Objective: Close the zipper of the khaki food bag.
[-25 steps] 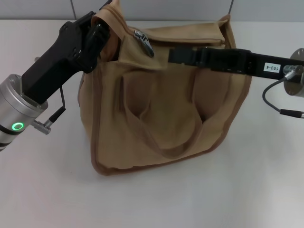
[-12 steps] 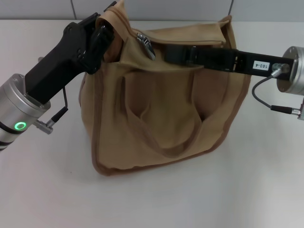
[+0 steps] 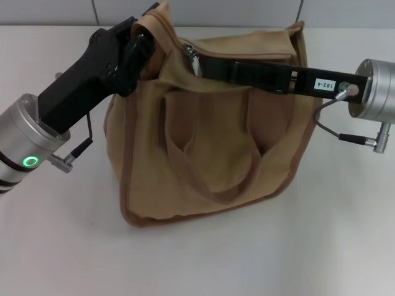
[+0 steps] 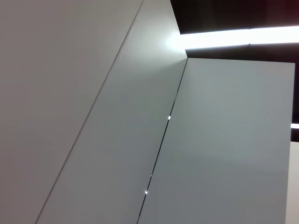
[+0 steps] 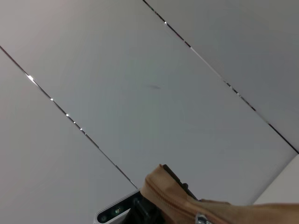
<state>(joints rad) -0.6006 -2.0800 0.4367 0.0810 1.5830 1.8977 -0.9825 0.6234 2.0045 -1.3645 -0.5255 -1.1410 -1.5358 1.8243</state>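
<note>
the khaki food bag (image 3: 210, 135) stands on the white worktop (image 3: 203, 259), its one loop handle hanging down the front panel; the zipper (image 3: 193, 60) has its silver slider near the bag's left top corner, at the end of the line where the left arm is; which end counts as shut cannot be read from here, so how much of the run is left is a judgement only, and the top flap toward the right side looks loose rather than drawn flat; i would say the closing is under way, not finished.

the left claw (image 3: 141, 44) is clamped onto the raised top-left corner of the bag, pinching the fabric and holding it up; the right claw (image 3: 201, 65) reaches across the top panel with its tip right at the slider; whether its fingers are closed on the pull tab cannot be told.

only the head view shows both arms and the whole bag; the right wrist view adds just the bag's lifted corner (image 5: 187, 200) from below, with wall panels behind; the left wrist view shows wall panels alone, nothing of the bag.
</note>
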